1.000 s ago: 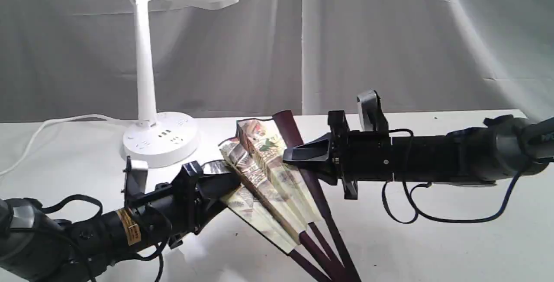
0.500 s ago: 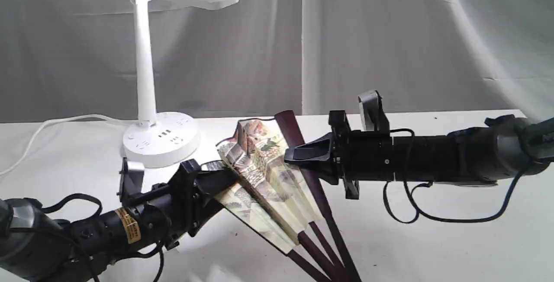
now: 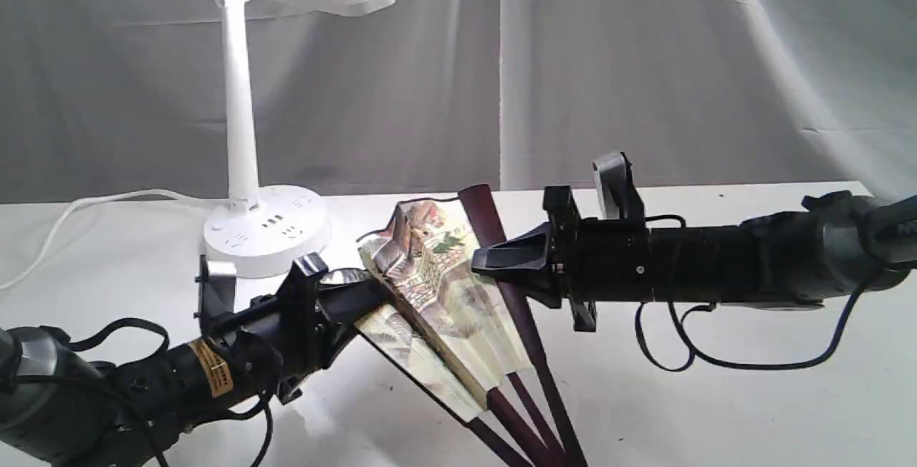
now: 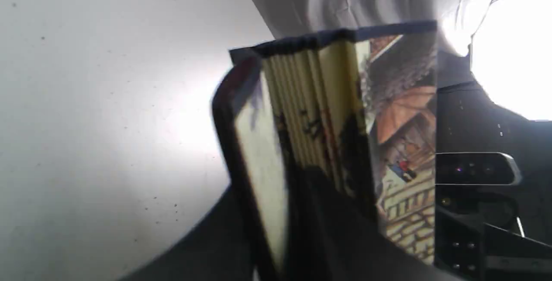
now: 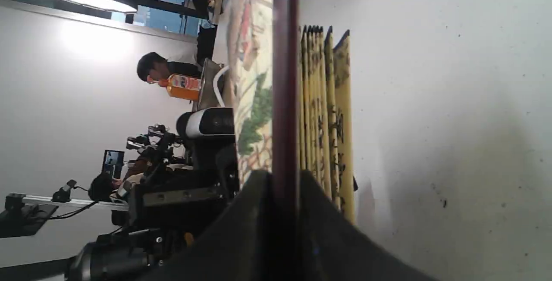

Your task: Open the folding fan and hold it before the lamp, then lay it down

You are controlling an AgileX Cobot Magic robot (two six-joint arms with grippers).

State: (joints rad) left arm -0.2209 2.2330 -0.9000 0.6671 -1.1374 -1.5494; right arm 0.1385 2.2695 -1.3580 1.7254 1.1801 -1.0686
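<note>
Maroon-ribbed and partly spread, the folding fan (image 3: 444, 288) slants above the white table (image 3: 716, 395). The left gripper (image 3: 372, 294) pinches its near pleats, and the right gripper (image 3: 481, 261) clamps the far guard. The lamp (image 3: 240, 116) stands behind.

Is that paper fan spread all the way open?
No, the folding fan is only partly spread, with most of its pleats bunched close together in a narrow wedge.

Grey draped curtain (image 3: 645, 59) behind white table (image 3: 716, 417)
</note>
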